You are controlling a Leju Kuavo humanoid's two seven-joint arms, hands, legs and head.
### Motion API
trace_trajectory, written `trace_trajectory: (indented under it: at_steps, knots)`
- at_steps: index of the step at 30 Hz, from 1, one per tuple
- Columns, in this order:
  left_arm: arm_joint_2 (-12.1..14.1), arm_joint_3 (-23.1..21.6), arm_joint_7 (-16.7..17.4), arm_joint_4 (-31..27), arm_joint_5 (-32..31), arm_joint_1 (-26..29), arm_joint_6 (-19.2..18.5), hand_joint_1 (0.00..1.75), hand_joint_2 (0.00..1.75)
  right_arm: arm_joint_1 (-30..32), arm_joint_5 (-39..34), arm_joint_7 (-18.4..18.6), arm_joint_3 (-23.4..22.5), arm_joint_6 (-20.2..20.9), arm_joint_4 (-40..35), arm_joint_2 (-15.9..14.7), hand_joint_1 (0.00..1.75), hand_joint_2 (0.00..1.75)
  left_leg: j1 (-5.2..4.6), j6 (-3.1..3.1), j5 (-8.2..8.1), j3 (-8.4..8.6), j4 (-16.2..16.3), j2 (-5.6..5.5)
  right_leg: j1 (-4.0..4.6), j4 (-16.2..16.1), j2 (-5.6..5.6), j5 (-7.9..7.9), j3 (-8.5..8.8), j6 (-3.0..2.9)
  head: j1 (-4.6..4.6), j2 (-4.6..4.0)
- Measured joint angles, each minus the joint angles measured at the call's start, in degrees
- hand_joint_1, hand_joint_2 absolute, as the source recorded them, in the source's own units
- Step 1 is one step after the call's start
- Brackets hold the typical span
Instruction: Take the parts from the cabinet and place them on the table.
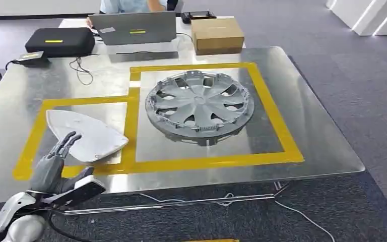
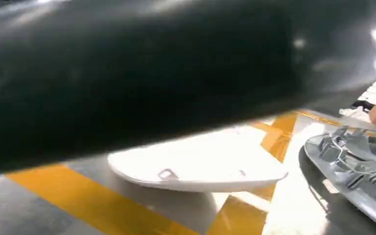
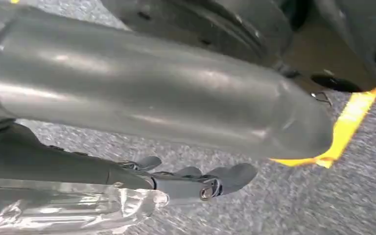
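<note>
A white, roughly triangular shell part [image 1: 88,132] lies flat in the left yellow-taped square on the metal table [image 1: 302,101]. A grey wheel cover [image 1: 200,106] lies in the larger taped square to its right. My left hand [image 1: 54,165] hovers at the table's near left edge with its fingers stretched out and apart. Its fingertips [image 1: 69,139] reach the white part's near rim and nothing is in its grasp. The left wrist view looks low across the table at the white part [image 2: 200,166] and the wheel cover [image 2: 357,166]. My right hand [image 3: 196,180] hangs over grey carpet, fingers loose, holding nothing.
At the far side of the table stand a laptop [image 1: 133,27], a cardboard box [image 1: 216,34] and a black case [image 1: 60,41] with cables. A person [image 1: 131,4] sits behind the laptop. A yellow floor tape [image 3: 347,127] runs over the carpet.
</note>
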Motion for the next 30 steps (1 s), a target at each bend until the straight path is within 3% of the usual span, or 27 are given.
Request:
trace_trajectory:
  at_steps: [2, 3, 4, 6, 7, 8, 9, 10, 12, 13, 14, 16, 17, 18, 19, 20, 22, 23, 24, 25, 26, 27, 28, 29, 30]
  knots:
    - [0.22, 0.59, -0.81, -1.51, 2.45, 2.46, 0.20, 0.00, 0.00, 1.05, 0.02, 1.27, -0.24, 0.20, -1.14, 0.00, 0.00, 0.00, 0.04, -0.02, 0.01, -0.03, 0.05, 0.25, -0.42, 8.85, -0.10, -3.63, -3.33, 0.55, -0.04, 0.02]
    - [0.22, 1.23, -1.27, -2.12, 3.65, 3.45, 0.26, 0.00, 0.00, 1.75, 0.09, 1.86, -0.46, 0.31, -2.03, -0.04, 0.00, 0.00, 0.15, -0.10, 0.04, -0.05, 0.11, 0.25, -0.59, 10.17, -0.14, -3.59, -3.59, 0.85, -0.07, 0.02]
    - [0.20, 1.79, -1.66, -2.57, 5.04, 4.20, 0.24, 0.00, 0.00, 2.36, 0.13, 2.40, -0.59, 0.52, -2.94, -0.09, 0.00, 0.00, 0.33, -0.20, 0.04, -0.05, 0.17, 0.23, -0.73, 8.80, -0.17, -2.29, -2.48, 1.09, -0.07, 0.02]
    - [0.07, 3.45, -1.77, -3.23, 8.33, 5.57, -0.33, 0.00, 0.00, 3.40, 0.33, 3.16, -1.00, 1.05, -5.22, -0.13, 0.00, 0.00, 0.94, -0.93, -0.12, -0.04, 0.52, 0.09, -1.13, -0.69, -0.25, 2.33, 3.13, 1.62, -0.04, 0.00]
    - [-0.09, 4.49, -1.92, -3.39, 9.53, 6.20, -0.81, 0.00, 0.00, 3.63, 0.37, 3.30, -1.16, 1.25, -6.04, -0.13, 0.00, 0.00, 1.14, -1.43, -0.32, -0.05, 0.84, 0.10, -1.45, -5.71, -0.26, 3.18, 5.96, 2.07, 0.00, 0.02]
    - [-0.22, 5.97, -2.60, -3.52, 10.73, 6.94, -1.47, 0.00, 0.00, 3.70, 0.44, 3.32, -1.31, 1.51, -6.73, 0.02, 0.00, 0.00, 0.90, -2.09, -0.40, -0.54, 1.07, 0.00, -0.99, -6.83, 0.16, 1.96, 7.54, 2.13, 0.31, 0.00]
    - [-0.50, 7.44, -3.39, -3.56, 11.41, 7.44, -2.06, 0.00, 0.00, 3.93, 0.50, 3.32, -1.53, 1.57, -7.39, 0.02, 0.00, 0.00, 0.61, -2.45, -0.34, -0.51, 1.26, -0.07, -1.06, -6.53, 0.46, 2.43, 6.88, 0.86, 0.15, 0.02]
    - [-0.77, 8.62, -4.09, -3.58, 11.82, 7.86, -2.45, 0.00, 0.00, 4.06, 0.57, 3.32, -1.79, 1.66, -7.78, 0.02, 0.00, 0.00, 0.61, -2.78, -0.10, -0.59, 1.59, -0.13, -1.12, -6.59, 0.46, 2.00, 6.65, 0.08, 0.09, 0.00]
    - [-1.09, 10.32, -4.39, -3.60, 11.91, 8.58, -2.69, 0.00, 0.00, 4.43, 0.68, 3.30, -1.99, 1.81, -8.44, 0.00, 0.00, 0.00, 0.84, -3.41, 0.20, -0.89, 1.51, -0.22, -0.96, -6.27, 0.39, 2.23, 5.90, -0.98, -0.09, 0.00]
    - [-1.22, 11.06, -4.41, -3.65, 11.91, 8.84, -2.58, 0.00, 0.00, 4.53, 0.70, 3.28, -2.14, 1.99, -8.76, -0.02, 0.00, 0.00, 0.98, -3.66, -0.71, -1.29, 2.02, -0.19, -1.04, -6.37, 0.23, 2.59, 5.62, -1.72, -0.20, 0.02]
    - [-1.55, 11.85, -4.41, -3.65, 12.26, 9.05, -2.49, 0.00, 0.00, 4.52, 0.68, 3.15, -2.32, 2.16, -9.05, -0.02, 0.00, 0.00, 0.92, -3.69, -3.27, -2.42, 4.30, -0.16, -0.93, -6.37, 0.16, 2.95, 5.06, -2.28, -0.46, 0.02]
    - [-2.91, 14.61, -5.86, -3.65, 14.19, 9.35, -2.78, 0.00, 0.00, 4.50, 0.61, 2.73, -2.82, 2.58, -9.44, 0.00, 0.00, 0.00, 0.74, -3.71, -8.83, -6.04, 13.11, -0.17, -0.64, -6.36, 0.08, 3.77, 3.79, -3.04, -0.72, 0.02]
    - [-3.87, 16.97, -7.33, -3.65, 15.70, 9.56, -3.96, 0.00, 0.00, 4.55, 0.46, 2.51, -3.23, 2.86, -9.61, 0.09, 0.00, 0.00, 0.71, -3.63, -10.62, -7.49, 17.15, -0.17, -0.42, -6.35, 0.04, 4.17, 3.18, -3.18, -0.74, 0.02]
    - [-5.11, 19.70, -8.93, -3.65, 17.10, 9.78, -5.67, 0.00, 0.00, 4.63, 0.31, 2.10, -3.71, 3.08, -9.68, 0.11, 0.00, 0.00, 0.63, -3.44, -11.04, -8.02, 19.34, -0.18, -0.23, -6.33, 0.03, 4.63, 2.56, -3.27, -0.72, 0.02]
    - [-6.67, 22.30, -10.34, -3.63, 17.68, 9.80, -7.33, 0.00, 0.00, 4.68, 0.37, 1.53, -4.18, 3.08, -9.70, 0.20, 0.00, 0.00, 0.51, -3.19, -10.04, -7.31, 18.82, -0.17, -0.10, -6.33, 0.03, 5.07, 1.99, -3.23, -0.77, 0.00]
    - [-8.51, 25.76, -12.03, -3.60, 17.92, 9.64, -9.21, 0.00, 0.00, 4.65, 0.81, 0.67, -4.85, 2.53, -9.70, 0.33, 0.00, 0.00, 0.33, -2.82, -7.83, -5.36, 15.93, -0.17, 0.03, -6.32, 0.05, 5.60, 1.35, -3.15, -0.74, 0.02]
    - [-12.14, 33.11, -14.25, -3.60, 18.14, 8.74, -12.97, 0.00, 0.00, 4.33, 1.95, -1.34, -6.03, 1.02, -9.70, 0.72, 0.00, 0.00, -0.04, -2.07, -4.10, 0.66, 6.43, -0.15, 0.08, -6.31, 0.15, 6.63, 0.35, -2.83, -0.74, 0.00]
    - [-13.70, 37.09, -14.64, -3.52, 18.86, 8.01, -15.77, 0.00, 0.00, 4.14, 2.29, -2.33, -6.79, 0.77, -9.70, 0.98, 0.00, 0.00, -0.21, -1.84, -4.55, 3.63, 2.25, -0.14, 0.23, -6.24, 0.21, 7.08, 0.11, -2.55, -0.76, 0.00]
    - [-15.44, 40.83, -14.82, -3.39, 19.40, 7.16, -17.83, 0.00, 0.00, 3.91, 2.49, -2.97, -7.60, 0.57, -9.70, 1.27, 0.00, 0.00, -0.37, -1.86, -4.50, 4.10, 0.76, -0.17, 0.41, -6.12, 0.23, 7.59, -0.14, -2.26, -0.79, 0.02]
    - [-16.55, 43.79, -14.86, -3.23, 19.74, 7.06, -18.47, 0.00, 0.00, 3.72, 2.56, -3.24, -8.15, 0.46, -9.70, 1.38, 0.00, 0.00, -0.46, -1.78, -4.29, 3.49, 0.76, -0.19, 0.41, -6.32, 0.18, 8.11, -0.09, -1.94, -0.72, 0.02]
    - [-17.74, 46.59, -14.97, -3.12, 19.95, 6.97, -18.97, 0.00, 0.00, 3.58, 2.65, -3.37, -8.66, 0.39, -9.68, 1.51, 0.00, 0.00, -0.69, -1.40, -4.05, 3.23, 1.01, -0.17, 0.19, -6.71, 0.15, 8.74, -0.04, -1.54, -1.18, 0.02]
    - [-18.65, 48.42, -14.95, -2.95, 20.00, 6.98, -19.28, 0.00, 0.00, 3.65, 2.75, -3.43, -9.07, 0.35, -9.68, 1.68, 0.00, 0.00, -0.74, -0.88, -3.45, 2.93, 0.91, -0.16, 0.16, -7.15, 0.17, 9.37, 0.00, -1.03, -1.03, 0.00]
    - [-19.58, 49.94, -14.95, -2.86, 20.28, 6.79, -19.43, 0.00, 0.00, 3.68, 2.80, -3.48, -9.44, 0.28, -9.68, 1.68, 0.00, 0.00, -0.26, -0.41, -2.60, 2.33, 0.53, -0.04, -0.07, -6.90, 0.11, 9.24, -0.39, -0.72, -1.27, 0.02]
    - [-20.18, 51.02, -14.64, -2.73, 20.85, 6.45, -19.39, 0.00, 0.00, 3.69, 2.91, -3.48, -9.88, 0.09, -9.68, 1.75, 0.00, 0.00, -0.30, -0.03, -1.98, 1.65, 0.57, -0.13, 0.00, -5.78, -0.06, 6.60, -1.18, -0.47, -0.98, 0.02]
    - [-20.67, 52.14, -14.43, -2.49, 21.72, 6.32, -19.13, 0.00, 0.00, 3.68, 2.91, -3.52, -10.20, 0.15, -9.68, 1.97, 0.00, 0.00, -0.29, 0.32, -1.38, 0.94, 0.57, -0.15, -0.03, -2.62, -0.06, 2.70, -1.96, -0.25, -0.79, 0.02]
